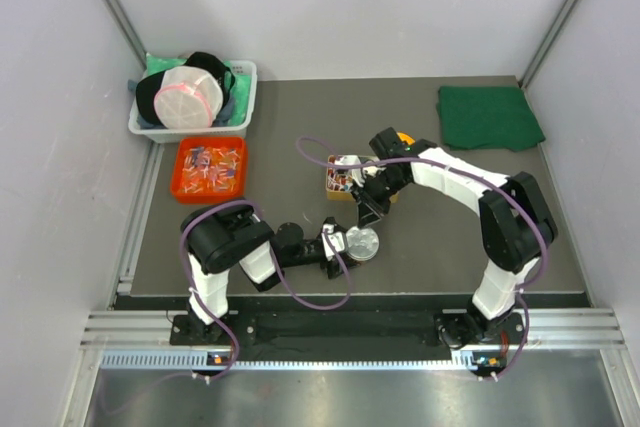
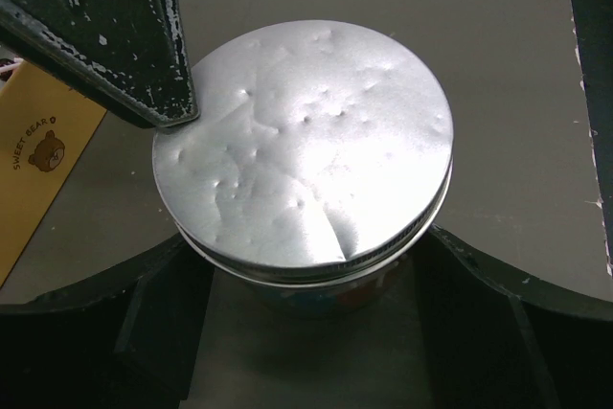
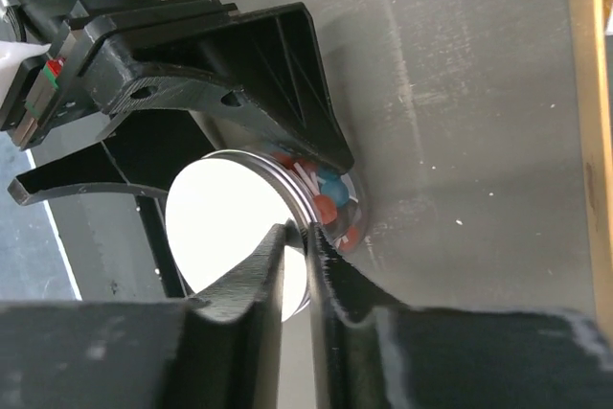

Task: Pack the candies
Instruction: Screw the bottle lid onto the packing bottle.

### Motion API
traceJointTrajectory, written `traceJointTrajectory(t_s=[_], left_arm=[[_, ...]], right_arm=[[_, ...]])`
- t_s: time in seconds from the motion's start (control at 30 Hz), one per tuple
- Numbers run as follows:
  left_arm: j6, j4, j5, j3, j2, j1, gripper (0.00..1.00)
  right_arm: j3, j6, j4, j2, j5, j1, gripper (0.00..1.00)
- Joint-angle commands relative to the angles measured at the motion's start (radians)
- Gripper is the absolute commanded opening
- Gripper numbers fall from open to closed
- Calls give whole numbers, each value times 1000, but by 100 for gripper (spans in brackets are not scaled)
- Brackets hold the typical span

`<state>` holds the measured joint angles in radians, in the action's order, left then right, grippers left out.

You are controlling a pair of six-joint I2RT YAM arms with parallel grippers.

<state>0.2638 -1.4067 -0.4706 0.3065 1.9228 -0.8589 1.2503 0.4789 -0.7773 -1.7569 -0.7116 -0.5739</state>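
A clear jar [image 3: 337, 213] with a dented silver lid [image 2: 306, 141] stands on the dark table mat [image 1: 450, 237], and red, blue and white candies [image 3: 330, 200] show through its wall. My left gripper [image 2: 306, 270] holds the jar from both sides, just under the lid [image 1: 363, 242]. My right gripper [image 3: 299, 237] is nearly shut, touching the lid's rim from above; one of its fingers [image 2: 115, 35] crosses the top left of the left wrist view. More candies [image 1: 210, 169] lie in an orange tray [image 1: 180, 175] at the left.
A yellow box [image 1: 345, 175] printed "SWEET BEAR" [image 2: 38, 160], with sweets in it, sits just behind the jar. A white basket [image 1: 240, 107] of cloth things stands at the back left. A folded green cloth [image 1: 488, 115] lies at the back right.
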Motion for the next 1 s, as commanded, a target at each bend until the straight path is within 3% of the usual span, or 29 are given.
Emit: traceJointTrajectory(t_s=[0.0, 0.97], left_arm=[[41, -227, 35, -6, 24, 4, 75], [52, -187, 105, 16, 24, 4, 74]], right_arm=[[-6, 21, 6, 16, 9, -11, 10], [-215, 26, -86, 181, 37, -11, 6]])
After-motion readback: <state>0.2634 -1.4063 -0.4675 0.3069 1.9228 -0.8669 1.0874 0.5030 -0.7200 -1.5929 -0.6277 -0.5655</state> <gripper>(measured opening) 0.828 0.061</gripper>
